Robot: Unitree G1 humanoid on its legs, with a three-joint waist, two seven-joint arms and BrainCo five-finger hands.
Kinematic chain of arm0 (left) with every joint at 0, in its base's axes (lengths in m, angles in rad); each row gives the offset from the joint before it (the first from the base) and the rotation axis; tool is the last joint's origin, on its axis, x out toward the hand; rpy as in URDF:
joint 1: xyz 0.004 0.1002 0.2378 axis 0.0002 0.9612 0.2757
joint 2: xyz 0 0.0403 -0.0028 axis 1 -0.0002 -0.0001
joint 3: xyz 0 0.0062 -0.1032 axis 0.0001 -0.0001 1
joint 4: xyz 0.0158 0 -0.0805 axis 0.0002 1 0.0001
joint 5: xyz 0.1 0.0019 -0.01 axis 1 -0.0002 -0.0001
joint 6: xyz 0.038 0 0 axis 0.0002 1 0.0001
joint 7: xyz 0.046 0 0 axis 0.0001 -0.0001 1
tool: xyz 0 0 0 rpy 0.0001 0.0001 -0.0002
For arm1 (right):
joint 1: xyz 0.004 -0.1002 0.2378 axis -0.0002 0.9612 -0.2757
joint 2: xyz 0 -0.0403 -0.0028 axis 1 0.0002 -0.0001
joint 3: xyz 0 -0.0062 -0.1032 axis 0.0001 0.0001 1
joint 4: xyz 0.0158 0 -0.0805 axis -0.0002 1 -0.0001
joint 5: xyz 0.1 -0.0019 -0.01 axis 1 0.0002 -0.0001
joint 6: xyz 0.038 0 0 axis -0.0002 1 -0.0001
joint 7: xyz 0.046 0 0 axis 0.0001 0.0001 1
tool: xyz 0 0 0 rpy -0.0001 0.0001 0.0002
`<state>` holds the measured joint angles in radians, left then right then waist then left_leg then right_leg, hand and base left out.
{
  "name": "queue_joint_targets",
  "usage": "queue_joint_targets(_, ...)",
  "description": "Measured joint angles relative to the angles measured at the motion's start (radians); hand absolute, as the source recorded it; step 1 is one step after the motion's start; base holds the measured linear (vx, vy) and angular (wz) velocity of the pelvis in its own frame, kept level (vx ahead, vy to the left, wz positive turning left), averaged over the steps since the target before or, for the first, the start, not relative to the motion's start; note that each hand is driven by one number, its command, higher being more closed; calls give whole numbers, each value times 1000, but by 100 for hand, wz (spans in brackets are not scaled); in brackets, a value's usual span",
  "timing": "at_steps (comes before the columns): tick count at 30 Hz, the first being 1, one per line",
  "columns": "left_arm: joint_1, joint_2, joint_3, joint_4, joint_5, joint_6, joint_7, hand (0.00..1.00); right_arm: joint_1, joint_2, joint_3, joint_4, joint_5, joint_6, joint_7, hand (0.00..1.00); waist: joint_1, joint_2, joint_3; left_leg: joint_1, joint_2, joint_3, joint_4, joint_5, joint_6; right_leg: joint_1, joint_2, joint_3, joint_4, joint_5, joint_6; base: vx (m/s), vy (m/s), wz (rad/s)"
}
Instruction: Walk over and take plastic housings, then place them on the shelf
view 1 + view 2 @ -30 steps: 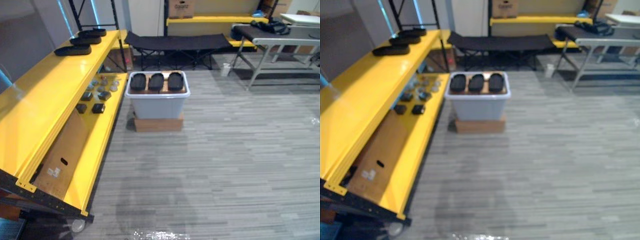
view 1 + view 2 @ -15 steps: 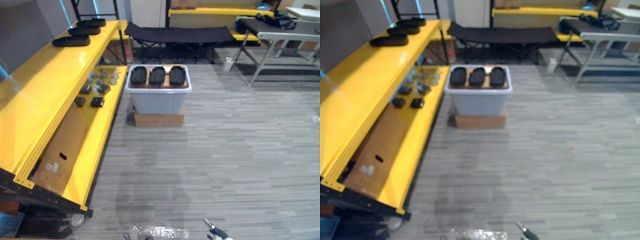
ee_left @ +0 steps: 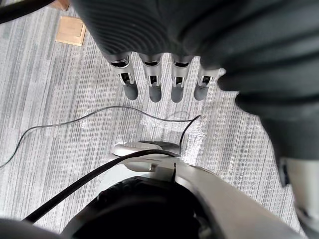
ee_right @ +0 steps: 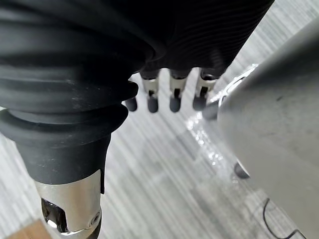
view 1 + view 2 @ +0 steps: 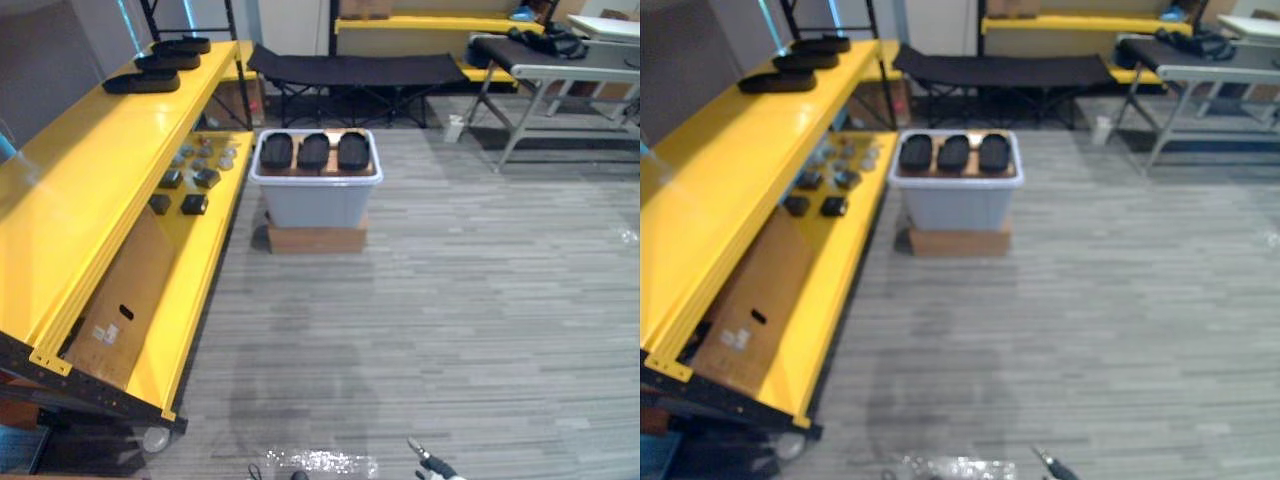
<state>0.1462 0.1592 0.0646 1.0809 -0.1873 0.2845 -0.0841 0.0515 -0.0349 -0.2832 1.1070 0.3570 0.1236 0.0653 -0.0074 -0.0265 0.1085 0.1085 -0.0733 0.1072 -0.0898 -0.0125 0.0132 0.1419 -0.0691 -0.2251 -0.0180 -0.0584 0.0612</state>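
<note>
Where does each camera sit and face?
Left eye view: on the head, looking down at the grey bin of plastic housings beside the yellow shelf.
Right eye view: same scene, slightly offset.
Left wrist view: along the open left hand to the floor.
Right wrist view: along the open right hand to the floor.

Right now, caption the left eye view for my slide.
Three black housings sit in a grey bin beside the yellow shelf holding three more.

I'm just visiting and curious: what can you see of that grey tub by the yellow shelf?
The tub looks like pale grey plastic with a white rim. It stands upright on a flat brown box on the floor, beside the yellow shelf. Three black oval housings lie side by side across its top.
</note>
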Motion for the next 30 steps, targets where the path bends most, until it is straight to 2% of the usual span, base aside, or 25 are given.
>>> queue_joint_targets(11, 1, 0, -9, 1, 0, -19, 21, 0, 3, 0, -1, 1, 23, 6, -3, 0, -4, -2, 1, 14, -1, 8, -1, 1, 1, 16, -2, -1, 3, -2, 2, -28, 8, 0)
queue_joint_targets(14, 1, 0, -11, 1, 1, -22, 24, 0, 5, 0, -13, 0, 24, 3, -4, 0, -5, -9, 6, 13, -12, 1, -1, 0, 6, 12, -17, -17, 20, -16, 21, -12, 53, 11)
queue_joint_targets(17, 1, 2, -39, -1, 2, -23, 25, 0, 18, -3, -39, -1, 40, 1, -24, 0, -5, -7, 8, 14, -34, 10, 0, -22, 41, -52, -67, -25, 176, -77, 80, 31, 121, 16)
queue_joint_targets(18, 1, 0, -41, -1, 2, -24, 26, 0, 21, -7, -40, -7, 42, -13, -25, 0, -5, -2, 13, 17, -35, 13, 0, -25, 62, -110, -84, -18, 300, -80, 86, 19, 182, -8)
queue_joint_targets(20, -8, 2, -37, -2, 1, -24, 27, 0, 14, -12, -42, -36, 41, -30, -25, 0, -5, 8, 50, 53, -31, 22, 3, -25, 80, -193, -112, -18, 505, -79, 89, -51, 162, -16)
queue_joint_targets(22, -15, 12, -11, -9, 5, -21, 33, 0, 23, 2, -50, -62, 40, -30, -20, 0, -7, -13, 74, 89, -29, 19, 5, -45, 79, -269, -124, -19, 650, -115, 54, -131, 130, 2)
queue_joint_targets(24, -21, 10, 23, -10, 8, -20, 32, 0, 43, 29, -91, -77, 54, -32, -18, 0, -6, -21, 75, 101, -25, 7, 5, -53, 75, -313, -108, -19, 634, -118, 49, -144, 80, 14)
queue_joint_targets(27, -29, -10, 83, -22, 11, -14, 32, 0, 67, 35, -126, -80, 60, -31, -11, 0, -8, -14, 74, 102, -24, -18, 6, -77, 70, -361, -54, -17, 472, -106, 38, -167, 30, 23)
queue_joint_targets(28, -27, -23, 120, -32, 21, -15, 32, 0, 87, 33, -127, -81, 59, -31, -8, 0, -5, -9, 72, 110, -25, -23, 6, -92, 68, -380, -27, -19, 392, -72, 4, -116, -29, 16)
queue_joint_targets(30, -28, -34, 151, -36, 41, -15, 33, 0, 115, 34, -128, -81, 58, -31, 2, 0, -6, -3, 75, 136, -25, -36, 7, -104, 56, -392, -4, -24, 343, -25, -21, 46, -46, 18)
